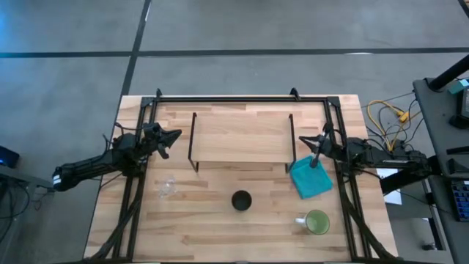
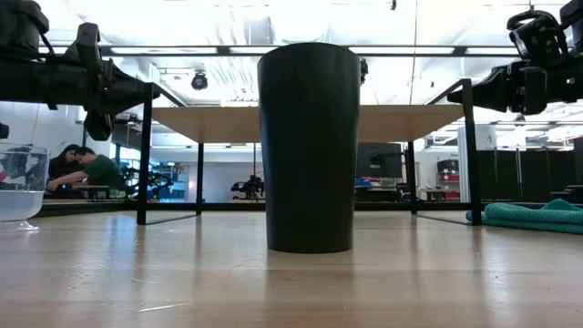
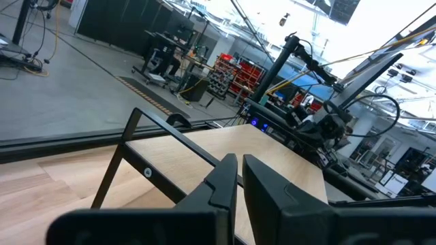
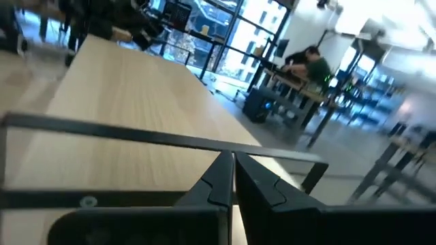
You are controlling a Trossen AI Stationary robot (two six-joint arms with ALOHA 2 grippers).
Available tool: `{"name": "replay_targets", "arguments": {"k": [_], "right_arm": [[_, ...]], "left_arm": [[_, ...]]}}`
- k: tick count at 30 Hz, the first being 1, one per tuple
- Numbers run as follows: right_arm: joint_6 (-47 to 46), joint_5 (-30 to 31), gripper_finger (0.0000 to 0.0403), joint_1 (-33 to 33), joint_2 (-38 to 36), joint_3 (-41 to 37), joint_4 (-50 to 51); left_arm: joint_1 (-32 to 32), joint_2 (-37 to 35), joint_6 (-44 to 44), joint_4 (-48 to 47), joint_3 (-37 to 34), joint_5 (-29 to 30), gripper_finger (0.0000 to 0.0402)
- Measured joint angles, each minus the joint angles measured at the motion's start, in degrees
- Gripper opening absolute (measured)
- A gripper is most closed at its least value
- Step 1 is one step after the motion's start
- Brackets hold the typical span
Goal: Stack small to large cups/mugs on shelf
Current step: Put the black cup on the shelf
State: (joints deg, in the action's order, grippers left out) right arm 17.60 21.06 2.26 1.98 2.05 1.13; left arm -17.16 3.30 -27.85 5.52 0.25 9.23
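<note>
Standing on the table are three cups, glass cup (image 1: pixel 168 188), black cup (image 1: pixel 242 200), green mug (image 1: pixel 316 221), while both grippers, left gripper (image 1: pixel 174 136) and right gripper (image 1: pixel 303 140), hover pinched closed, holding nothing, beside one shelf (image 1: pixel 242 136).

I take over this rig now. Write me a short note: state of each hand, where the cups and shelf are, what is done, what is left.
Left hand: shut, empty, at the shelf's left end.
Right hand: shut, empty, at the shelf's right end, above the blue cloth.
Shelf: at the table's back, nothing on it.
Glass cup, black cup and green mug: all on the table in front of the shelf.
Done: nothing.
Left: stack all three on the shelf.
</note>
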Motion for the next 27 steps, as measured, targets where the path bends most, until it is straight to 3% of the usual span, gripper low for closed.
{"name": "replay_targets", "arguments": {"k": [5, 8, 21, 27], "right_arm": [[-31.6, 0.0, 0.0009, 0.0, 0.0, 0.0, 0.0], [-40.7, 0.0, 0.0009, 0.0, 0.0, 0.0, 0.1], [-44.1, 0.0, 0.0009, 0.0, 0.0, 0.0, 0.0], [-40.9, 0.0, 0.0009, 0.0, 0.0, 0.0, -0.4]], "left_arm": [[0.0, 0.0, 0.0, 0.0, 0.0, 0.0, 0.0011], [0.0, 0.0, 0.0, 0.0, 0.0, 0.0, 0.0011], [0.0, 0.0, -0.3, 0.1, 0.0, 0.0, 0.0011], [0.0, 0.0, -0.3, 0.1, 0.0, 0.0, 0.0011]]}}
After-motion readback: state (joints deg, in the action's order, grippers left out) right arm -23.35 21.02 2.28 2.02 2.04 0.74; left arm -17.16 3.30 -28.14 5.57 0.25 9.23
